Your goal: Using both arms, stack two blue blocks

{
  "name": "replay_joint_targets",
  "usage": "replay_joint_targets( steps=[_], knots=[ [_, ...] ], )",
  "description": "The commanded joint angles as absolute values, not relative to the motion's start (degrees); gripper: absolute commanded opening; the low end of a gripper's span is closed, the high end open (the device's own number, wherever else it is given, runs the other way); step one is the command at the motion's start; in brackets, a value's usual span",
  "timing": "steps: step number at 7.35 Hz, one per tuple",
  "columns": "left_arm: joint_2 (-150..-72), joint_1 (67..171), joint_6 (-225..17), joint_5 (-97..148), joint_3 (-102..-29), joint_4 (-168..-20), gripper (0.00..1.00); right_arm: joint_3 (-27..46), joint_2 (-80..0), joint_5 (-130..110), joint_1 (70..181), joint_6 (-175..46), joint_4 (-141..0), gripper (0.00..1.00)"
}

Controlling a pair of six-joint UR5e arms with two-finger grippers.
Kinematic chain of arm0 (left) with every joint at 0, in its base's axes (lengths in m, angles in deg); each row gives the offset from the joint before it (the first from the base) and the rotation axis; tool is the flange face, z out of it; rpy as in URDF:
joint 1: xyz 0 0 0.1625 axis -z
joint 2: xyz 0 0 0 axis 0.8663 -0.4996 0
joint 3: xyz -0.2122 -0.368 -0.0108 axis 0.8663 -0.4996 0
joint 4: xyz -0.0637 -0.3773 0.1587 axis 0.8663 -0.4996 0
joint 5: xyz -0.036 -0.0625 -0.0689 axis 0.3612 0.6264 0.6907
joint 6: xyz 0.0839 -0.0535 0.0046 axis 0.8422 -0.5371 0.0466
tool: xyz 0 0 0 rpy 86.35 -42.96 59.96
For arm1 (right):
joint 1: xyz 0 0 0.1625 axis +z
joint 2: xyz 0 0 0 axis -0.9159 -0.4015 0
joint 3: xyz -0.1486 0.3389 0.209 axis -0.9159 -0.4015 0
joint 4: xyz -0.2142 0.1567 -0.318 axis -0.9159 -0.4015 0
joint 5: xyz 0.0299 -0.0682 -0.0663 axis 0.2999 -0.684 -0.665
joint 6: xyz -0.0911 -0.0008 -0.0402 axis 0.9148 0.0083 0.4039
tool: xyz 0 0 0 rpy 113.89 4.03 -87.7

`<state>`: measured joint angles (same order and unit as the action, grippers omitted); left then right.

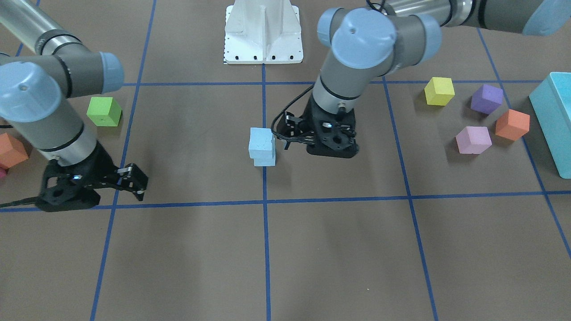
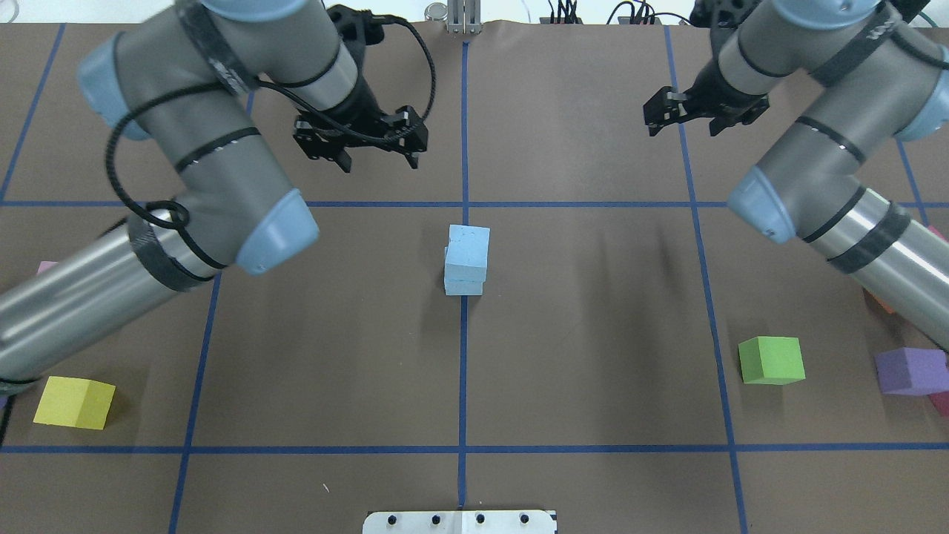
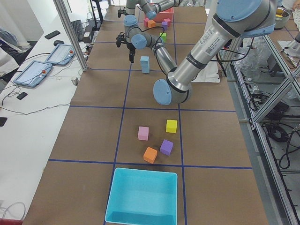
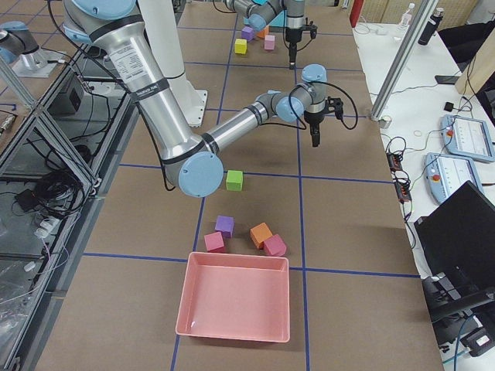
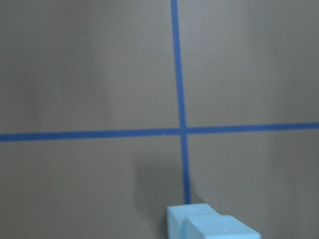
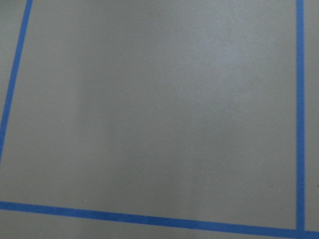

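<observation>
The two blue blocks are stacked near the table's centre on a blue tape line; the upper block (image 2: pixel 468 247) sits slightly askew on the lower block (image 2: pixel 463 286). The stack also shows in the front-facing view (image 1: pixel 262 143), the exterior left view (image 3: pixel 145 64), and at the bottom edge of the left wrist view (image 5: pixel 209 225). My left gripper (image 2: pixel 377 157) is open and empty, raised just beside the stack and clear of it; the front-facing view (image 1: pixel 286 133) shows it too. My right gripper (image 2: pixel 686 122) is open and empty, far off to the side, also in the front-facing view (image 1: pixel 134 183).
On my right lie a green cube (image 2: pixel 771 360) and a purple cube (image 2: pixel 908 371). On my left lie a yellow cube (image 1: pixel 439 91), purple (image 1: pixel 486 99), orange (image 1: pixel 512 125) and pink (image 1: pixel 473 139) cubes, and a large turquoise box (image 1: pixel 553 120). The white pedestal (image 1: pixel 263 31) stands at the robot's side.
</observation>
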<state>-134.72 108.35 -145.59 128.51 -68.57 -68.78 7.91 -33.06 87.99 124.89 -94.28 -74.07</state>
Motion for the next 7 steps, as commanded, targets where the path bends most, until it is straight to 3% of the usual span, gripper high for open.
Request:
replay_joint_targets(
  steps=[1, 4, 7],
  knots=[
    [-123.24, 120.61, -126.3, 134.71, -71.97, -68.69, 0.98, 7.51, -40.91, 95.03, 137.72, -78.12, -74.29, 1.0],
    [-109.69, 135.22, -98.22, 136.94, -70.49, -64.86, 0.98, 9.52, -51.72, 100.99, 151.36, -64.52, -77.63, 1.0],
    [-98.72, 139.83, -87.99, 137.03, -69.77, -60.51, 0.98, 17.85, -66.57, 100.94, 153.87, -61.58, -77.64, 1.0]
  ],
)
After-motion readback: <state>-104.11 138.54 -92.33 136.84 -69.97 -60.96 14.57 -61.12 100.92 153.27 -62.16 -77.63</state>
